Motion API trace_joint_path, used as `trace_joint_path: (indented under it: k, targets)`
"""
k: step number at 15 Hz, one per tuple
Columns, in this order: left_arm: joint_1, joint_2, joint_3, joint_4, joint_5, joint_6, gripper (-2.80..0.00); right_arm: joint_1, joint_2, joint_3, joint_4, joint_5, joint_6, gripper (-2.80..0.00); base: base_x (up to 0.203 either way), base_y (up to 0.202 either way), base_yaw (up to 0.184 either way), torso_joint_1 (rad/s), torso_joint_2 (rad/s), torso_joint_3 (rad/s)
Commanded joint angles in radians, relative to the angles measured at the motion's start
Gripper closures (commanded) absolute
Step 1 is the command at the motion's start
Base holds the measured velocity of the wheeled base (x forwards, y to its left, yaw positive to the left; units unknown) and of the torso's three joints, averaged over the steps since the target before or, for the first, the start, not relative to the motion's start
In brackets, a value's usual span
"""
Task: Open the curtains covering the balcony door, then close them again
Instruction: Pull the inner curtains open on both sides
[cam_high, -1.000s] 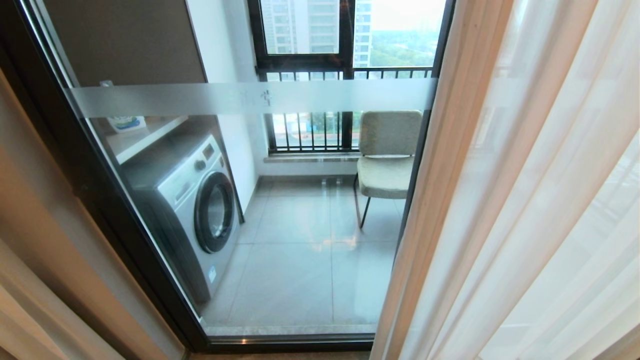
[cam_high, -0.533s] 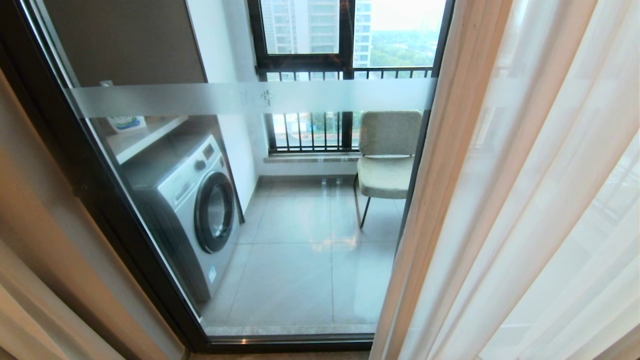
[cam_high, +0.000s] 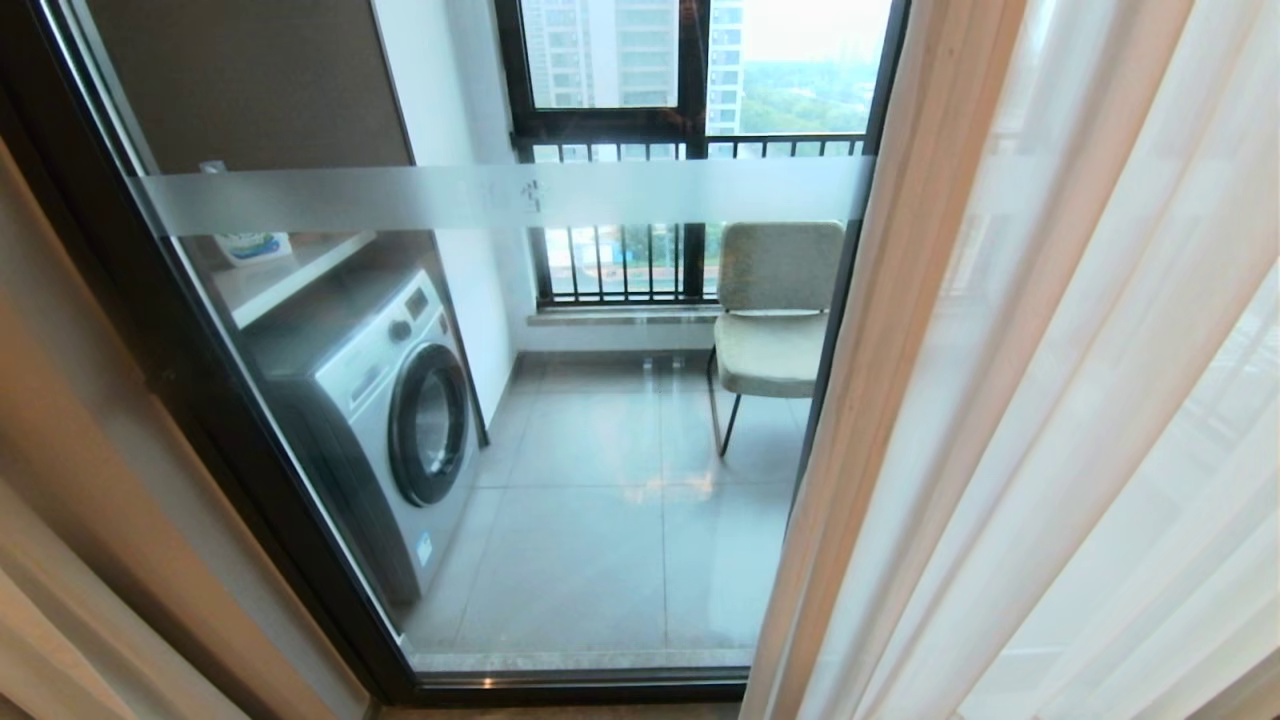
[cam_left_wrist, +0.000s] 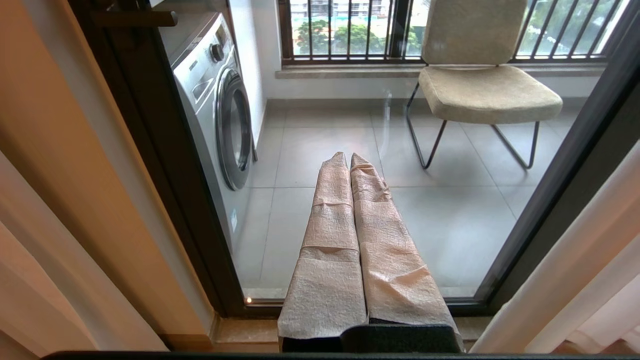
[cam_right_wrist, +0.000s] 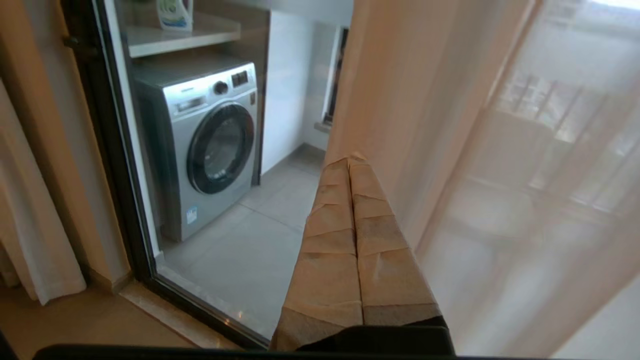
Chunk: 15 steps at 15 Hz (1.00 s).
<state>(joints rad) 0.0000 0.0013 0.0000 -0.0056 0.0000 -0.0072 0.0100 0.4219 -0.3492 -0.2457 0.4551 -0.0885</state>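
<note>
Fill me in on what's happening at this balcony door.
The robot faces the balcony door, whose glass is uncovered in the middle; a washing machine and chair show behind it. The curtains hang bunched at either side. The right gripper, shut and empty, points at the edge of the right-hand drape. The left gripper, also shut, points at the glass, holding nothing.

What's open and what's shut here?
Curtains: pulled apart, middle glass uncovered.
Balcony door: shut.
Washer door: shut.
Chair: upright, empty.
Left tool: shut, empty.
Right tool: shut, empty, by the right curtain.
</note>
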Motion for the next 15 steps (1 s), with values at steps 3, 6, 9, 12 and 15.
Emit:
trace_joint_path:
  k: [3,6,9,12,15]
  targets:
    - [0.0,-0.001,0.0,-0.001,0.0,0.0,0.0,0.048,0.379,-0.263,-0.126,0.042,0.056,0.0,0.0,0.0,0.0,0.0,0.0,0.0]
    - [0.0,-0.001,0.0,-0.001,0.0,0.0,0.0,0.108,0.507,-0.384,-0.18,0.049,0.088,-2.8,0.0,0.0,0.0,0.0,0.0,0.0]
    - [0.0,-0.001,0.0,-0.001,0.0,0.0,0.0,0.162,0.621,-0.46,-0.221,0.047,0.09,-2.8,0.0,0.0,0.0,0.0,0.0,0.0]
    - [0.0,-0.001,0.0,-0.001,0.0,0.0,0.0,0.17,0.756,-0.532,-0.311,0.044,0.091,-2.8,0.0,0.0,0.0,0.0,0.0,0.0]
    - [0.0,-0.001,0.0,-0.001,0.0,0.0,0.0,0.172,0.873,-0.641,-0.331,0.037,0.091,-2.8,0.0,0.0,0.0,0.0,0.0,0.0]
